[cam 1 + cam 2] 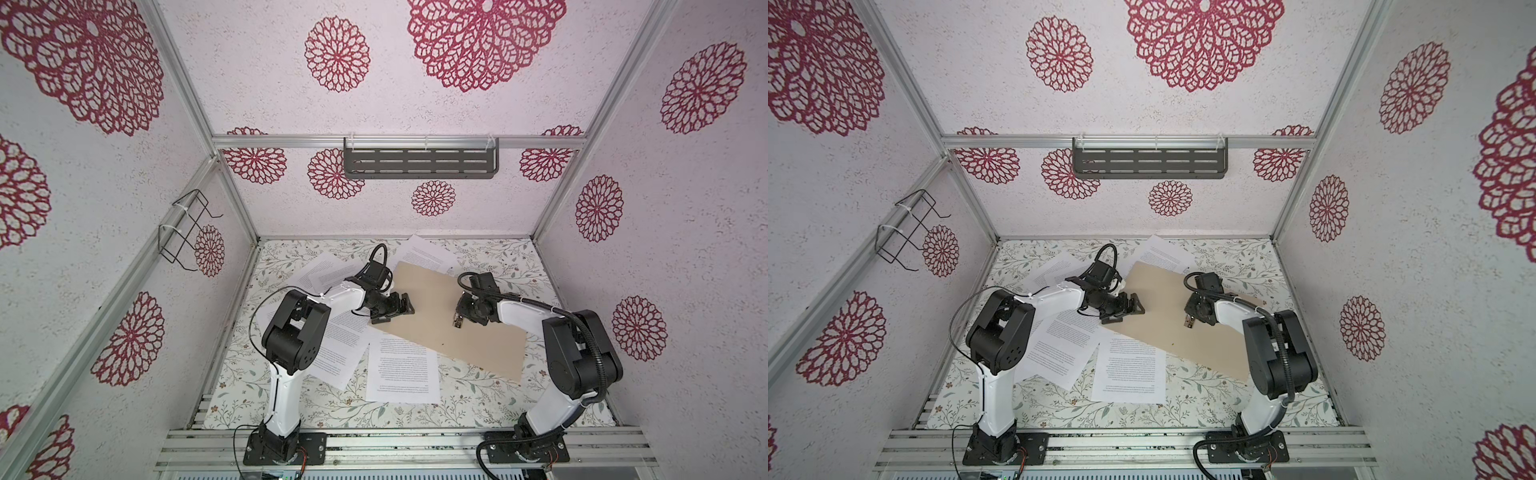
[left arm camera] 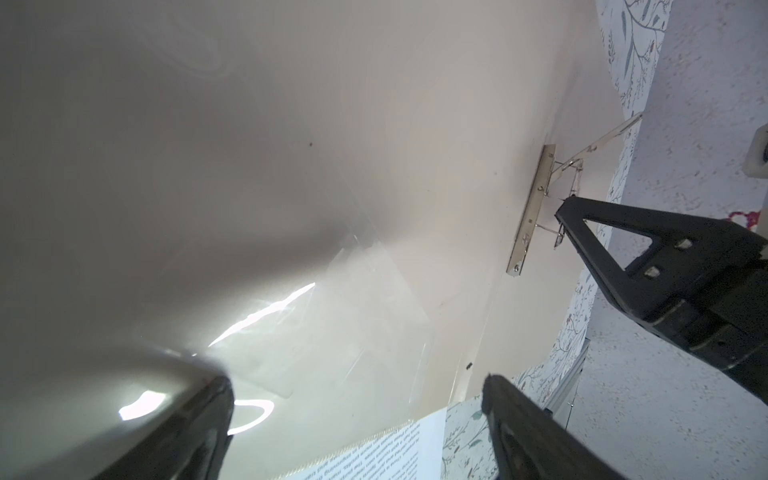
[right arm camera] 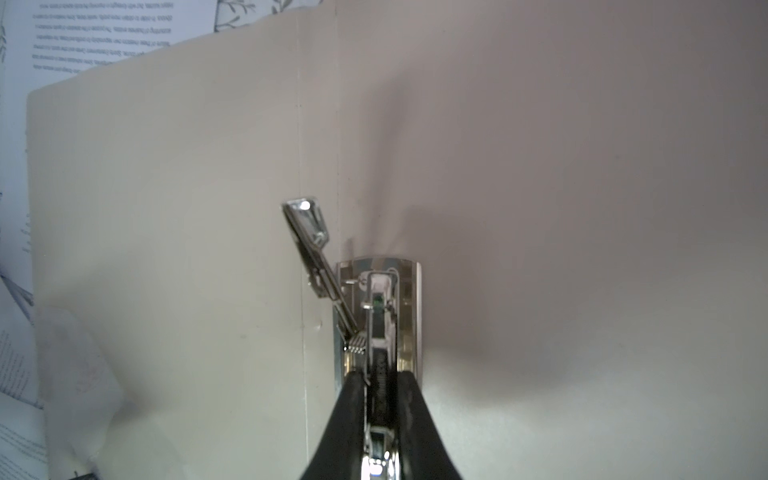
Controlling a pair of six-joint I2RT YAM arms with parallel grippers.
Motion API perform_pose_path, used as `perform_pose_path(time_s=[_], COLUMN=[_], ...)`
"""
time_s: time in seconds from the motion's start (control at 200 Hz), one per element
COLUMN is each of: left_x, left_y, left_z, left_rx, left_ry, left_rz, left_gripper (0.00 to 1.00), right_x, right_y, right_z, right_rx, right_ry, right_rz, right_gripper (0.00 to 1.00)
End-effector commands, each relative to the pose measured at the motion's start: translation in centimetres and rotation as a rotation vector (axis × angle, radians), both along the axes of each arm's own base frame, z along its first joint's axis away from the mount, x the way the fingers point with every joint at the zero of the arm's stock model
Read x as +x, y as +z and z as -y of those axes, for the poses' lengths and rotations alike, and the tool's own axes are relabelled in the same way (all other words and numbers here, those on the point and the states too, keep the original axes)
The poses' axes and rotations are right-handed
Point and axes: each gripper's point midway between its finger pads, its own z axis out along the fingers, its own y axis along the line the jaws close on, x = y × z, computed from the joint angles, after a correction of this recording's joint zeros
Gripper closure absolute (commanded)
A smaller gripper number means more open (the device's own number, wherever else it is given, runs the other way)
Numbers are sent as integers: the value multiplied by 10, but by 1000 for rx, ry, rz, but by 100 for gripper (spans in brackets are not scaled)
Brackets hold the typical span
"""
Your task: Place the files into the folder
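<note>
Readying the folder [image 1: 432, 299], open flat mid-table among scattered files [image 1: 403, 370]. Pinching its metal clip [image 3: 374, 307] in the right gripper [image 1: 456, 325], jaws narrowed; holding the left gripper [image 1: 395, 311] wide open over the left leaf. Next, probably: freeing the clip, then fetching a file.

Floral-print table [image 1: 478, 390] has the open tan folder [image 1: 436, 316] lying mid-frame, with printed sheets [image 1: 402, 374] scattered loose along its left, top and bottom edges.
</note>
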Motion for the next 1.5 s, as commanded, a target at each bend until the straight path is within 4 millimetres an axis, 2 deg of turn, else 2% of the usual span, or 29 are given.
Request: perform_pose_path(time_s=[0.0,0.1,0.21,0.35,0.435,0.46,0.475,0.51,0.64,0.755,0.89,0.976,1.046,1.196,1.241,1.311,1.401,1.496], left_x=[-26,-22,-12,6,11,11,10,10,6,-4,-22,-35,-46,-57,-60,-65,-70,-69], left_y=[-45,-39,-15,49,86,88,107,118,135,134,123,116,108,93,88,82,72,57], left_z=[-31,-27,-10,12,18,19,19,17,-6,-38,-81,-98,-114,-143,-154,-161,-174,-205], left_rx=[141,119,35,-85,-143,-150,-169,-180,-163,-113,-44,-22,20,24,24,2,14,13], left_ry=[36,35,6,-20,-33,-35,-38,-36,4,49,104,117,123,213,247,276,315,453], left_rz=[-130,-122,-103,6,64,66,99,119,153,164,146,136,112,69,51,23,-7,-43], left_gripper=[3,3,3,3,3,3,3,3,3,3,3,3,3,3,3,2,3,3], right_x=[2,3,11,24,31,33,34,37,46,49,50,53,53,44,39,27,5,-15], right_y=[3,3,8,18,26,28,29,32,36,31,22,23,30,58,63,64,60,55], right_z=[5,7,15,26,30,32,33,35,43,54,66,66,66,58,46,15,-35,-88], right_rx=[-32,-30,3,-8,-20,-25,-26,-27,-55,-127,-174,-180,-187,-255,-238,-171,-83,-21], right_ry=[1,3,16,61,105,114,118,130,182,209,202,202,183,177,194,258,373,491], right_rz=[-7,-7,7,26,35,37,37,38,31,-2,-27,-13,14,69,87,106,121,120], right_gripper=[87,89,96,99,100,100,100,100,100,100,99,89,70,50,46,43,40,37])
